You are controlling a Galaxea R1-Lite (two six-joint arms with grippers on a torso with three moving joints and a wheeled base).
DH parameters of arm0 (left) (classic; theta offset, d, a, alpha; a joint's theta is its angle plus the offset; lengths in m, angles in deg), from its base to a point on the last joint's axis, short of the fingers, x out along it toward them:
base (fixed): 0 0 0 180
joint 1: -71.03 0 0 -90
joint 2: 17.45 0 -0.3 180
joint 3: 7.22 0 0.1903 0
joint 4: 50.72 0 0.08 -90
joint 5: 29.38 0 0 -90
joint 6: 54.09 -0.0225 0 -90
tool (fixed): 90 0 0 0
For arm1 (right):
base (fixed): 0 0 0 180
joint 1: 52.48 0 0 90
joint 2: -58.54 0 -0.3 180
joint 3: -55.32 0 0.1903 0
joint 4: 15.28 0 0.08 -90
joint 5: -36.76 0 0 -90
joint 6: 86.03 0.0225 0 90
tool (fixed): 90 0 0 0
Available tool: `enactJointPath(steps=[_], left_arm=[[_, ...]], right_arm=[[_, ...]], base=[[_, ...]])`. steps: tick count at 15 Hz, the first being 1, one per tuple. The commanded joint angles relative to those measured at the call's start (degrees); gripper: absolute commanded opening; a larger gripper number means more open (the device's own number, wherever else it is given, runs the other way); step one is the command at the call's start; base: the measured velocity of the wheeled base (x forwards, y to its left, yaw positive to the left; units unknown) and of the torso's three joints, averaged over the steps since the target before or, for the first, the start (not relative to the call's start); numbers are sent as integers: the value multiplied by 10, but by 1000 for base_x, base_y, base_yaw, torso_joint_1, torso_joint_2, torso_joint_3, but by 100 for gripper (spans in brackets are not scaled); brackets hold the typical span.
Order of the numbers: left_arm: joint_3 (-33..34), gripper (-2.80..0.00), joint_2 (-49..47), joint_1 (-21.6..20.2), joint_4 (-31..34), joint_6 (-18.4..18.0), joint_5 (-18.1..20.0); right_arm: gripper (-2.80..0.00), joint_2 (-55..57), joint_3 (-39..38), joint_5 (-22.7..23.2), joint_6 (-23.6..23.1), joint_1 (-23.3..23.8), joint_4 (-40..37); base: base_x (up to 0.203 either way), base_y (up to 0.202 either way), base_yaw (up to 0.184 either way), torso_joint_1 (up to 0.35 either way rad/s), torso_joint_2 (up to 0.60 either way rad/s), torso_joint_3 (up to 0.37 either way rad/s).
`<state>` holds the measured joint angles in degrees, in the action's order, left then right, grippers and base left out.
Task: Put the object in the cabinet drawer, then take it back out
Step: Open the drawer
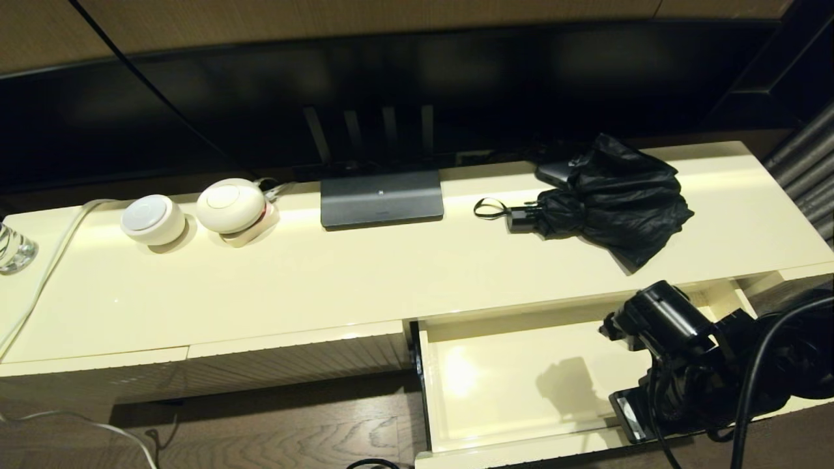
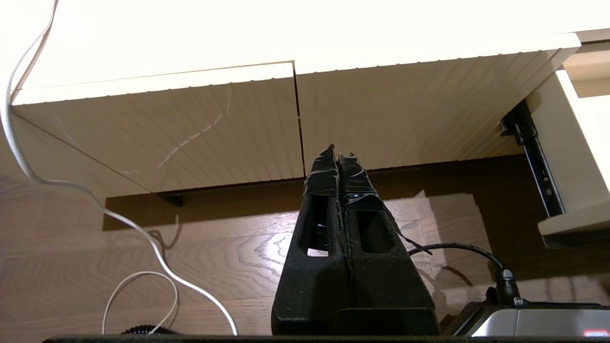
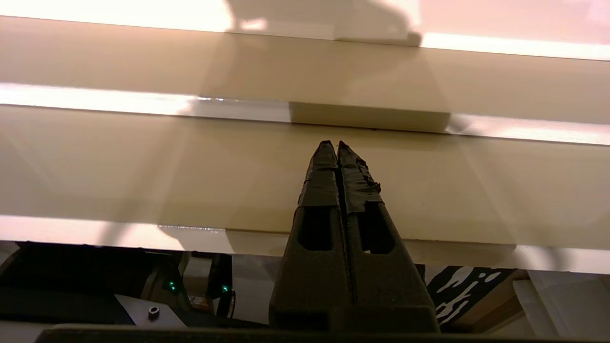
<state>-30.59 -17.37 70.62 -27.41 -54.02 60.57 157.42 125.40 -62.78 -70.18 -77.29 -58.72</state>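
Observation:
The black folding umbrella lies on the cream cabinet top at the right, its short handle and thin wrist loop pointing left. Below it the cabinet drawer stands pulled out and empty; its dark bar handle is hidden. My right arm hangs over the drawer's right part. In the right wrist view, my right gripper is shut and empty above the drawer's cream floor. My left gripper is shut and empty, high above the floor, facing the closed ribbed panels.
On the cabinet top stand a dark grey router, two white round devices and a glass at the far left. A small black box lies behind the umbrella. White cables trail on the wood floor.

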Motion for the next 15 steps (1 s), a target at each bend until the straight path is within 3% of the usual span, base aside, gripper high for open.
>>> enactJointPath(steps=[1, 9, 13, 15], left_arm=[[2, -280, -1, 0, 0, 0, 0], [2, -280, 0, 0, 0, 0, 0], [2, -280, -1, 0, 0, 0, 0], [2, -280, -1, 0, 0, 0, 0]], right_arm=[[-280, -17, -18, -1, 1, -6, 0], [-280, -38, -48, -3, -1, -4, 10], [-280, -66, -52, -36, -2, 27, 185], [-280, -90, -58, -47, -38, 50, 219]], base=[[0, 0, 0, 0, 0, 0], [0, 0, 0, 0, 0, 0], [0, 0, 0, 0, 0, 0], [0, 0, 0, 0, 0, 0]])
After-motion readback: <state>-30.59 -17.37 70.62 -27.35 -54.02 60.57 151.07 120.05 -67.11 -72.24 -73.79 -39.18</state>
